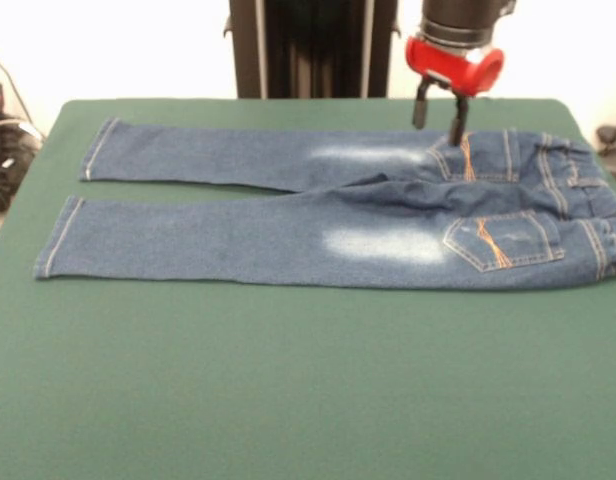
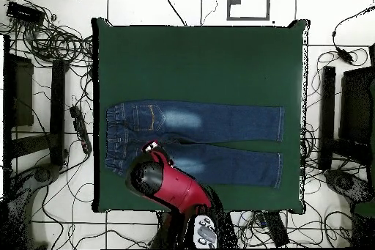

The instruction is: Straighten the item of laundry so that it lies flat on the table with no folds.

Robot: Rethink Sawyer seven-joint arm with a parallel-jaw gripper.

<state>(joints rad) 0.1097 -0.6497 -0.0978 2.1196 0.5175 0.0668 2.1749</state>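
The small pair of blue denim jeans with orange stitching and faded whitish patches (image 1: 318,215) lies spread on the dark green felt-covered tabletop (image 1: 288,390), its long axis running across the front view: both leg hems point to the picture's left, the elastic waistband to the right. The legs lie side by side, nearly parallel, with only a thin strip of green showing between them towards the hems. The one spot not yet flat appears to be the crotch, where a ridge of cloth bunches between the two back pockets.

The red and black arm's gripper (image 1: 439,112) hangs over the far leg's seat, close beside that leg's back pocket. Its two dark fingers (image 1: 457,125) stand wide apart and hold nothing; whether the tips touch the denim is hard to judge from this angle. In the overhead view the arm's red body hides them.

The bunched ridge lies just nearward of the fingers in the front view, towards the other leg. Any smoothing pull would likely run across the jeans' long axis, outward from that ridge.
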